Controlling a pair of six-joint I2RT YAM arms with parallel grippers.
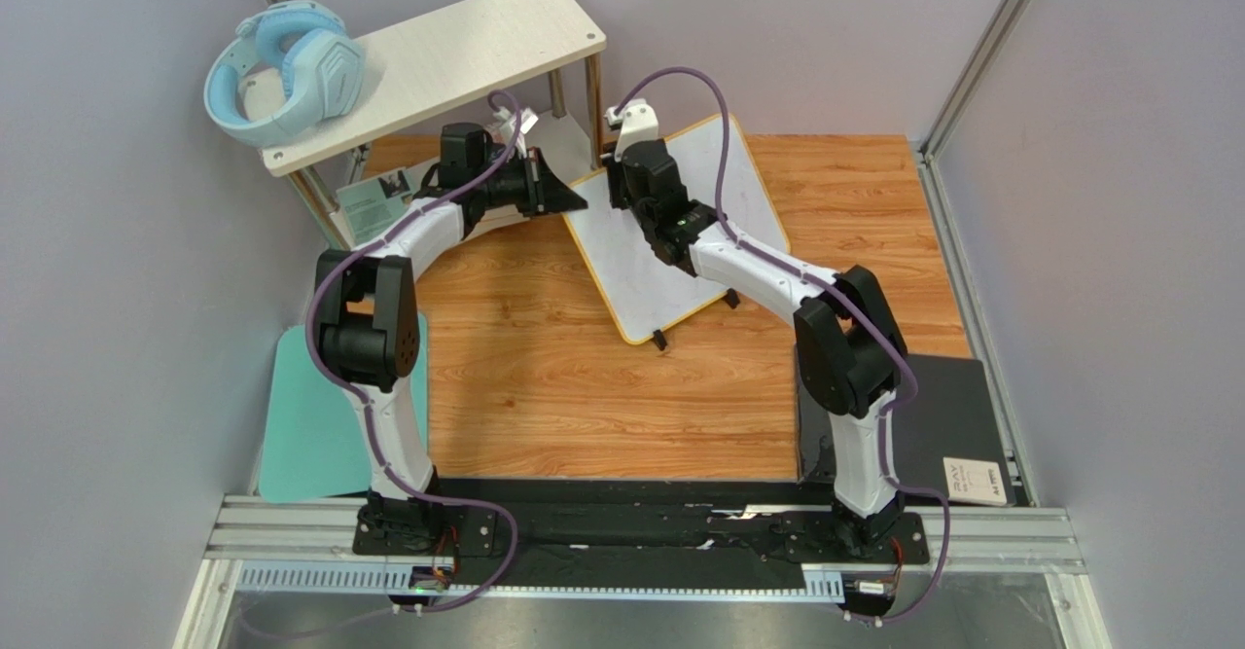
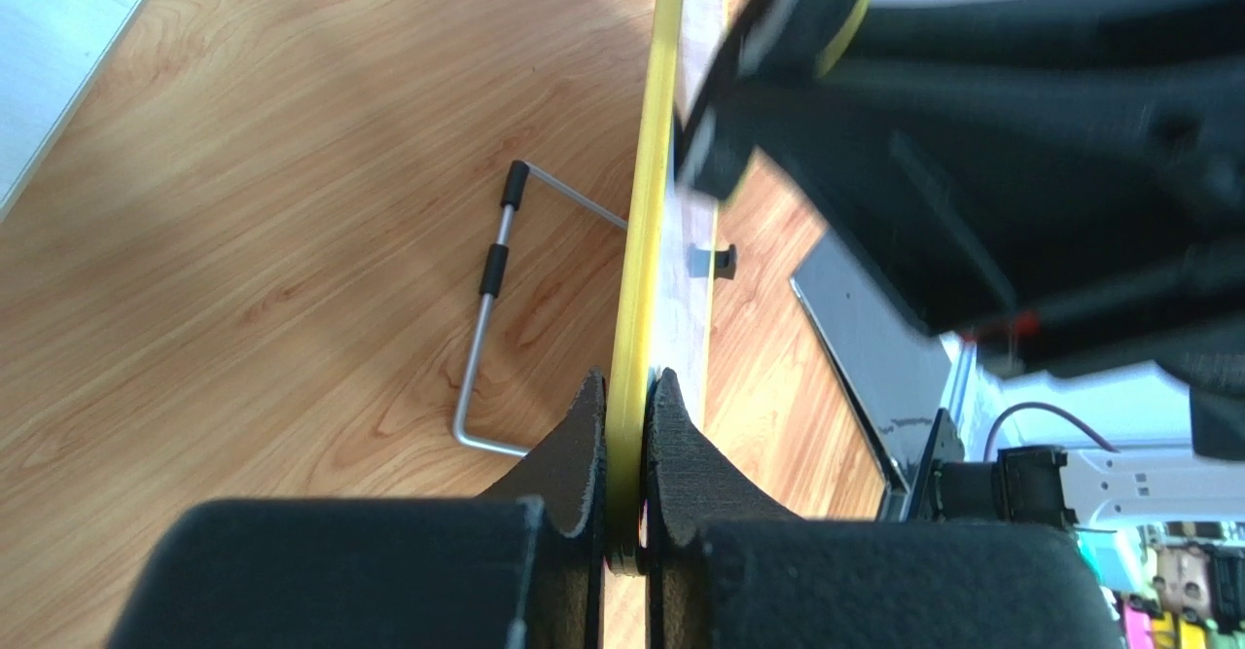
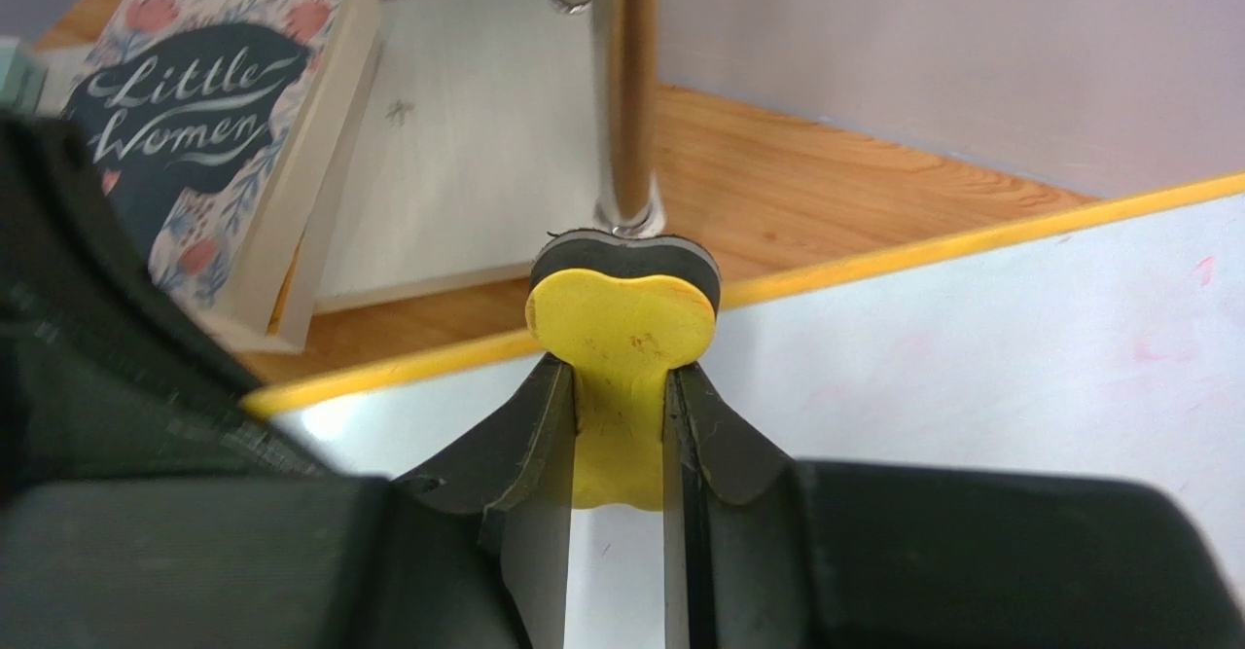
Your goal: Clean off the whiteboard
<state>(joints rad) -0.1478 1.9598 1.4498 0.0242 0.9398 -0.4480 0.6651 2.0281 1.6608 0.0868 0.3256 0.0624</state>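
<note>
The whiteboard (image 1: pixel 687 241) lies tilted on the wooden table, white with a yellow frame and two black feet; its surface looks clean apart from faint pink smudges (image 3: pixel 1169 343). My left gripper (image 1: pixel 563 189) is shut on the board's yellow left edge (image 2: pixel 631 387), seen edge-on in the left wrist view. My right gripper (image 1: pixel 631 182) is over the board's far left part, shut on a yellow eraser with a black felt base (image 3: pixel 621 328). The eraser sits near the board's far edge.
A pale wooden shelf (image 1: pixel 439 65) with a blue headset (image 1: pixel 278 73) stands at the back left. A book, "Little Women" (image 3: pixel 219 124), lies under it. A teal mat (image 1: pixel 314 416) lies left, a black pad (image 1: pixel 950 416) right. A wire stand leg (image 2: pixel 490 314) shows under the board.
</note>
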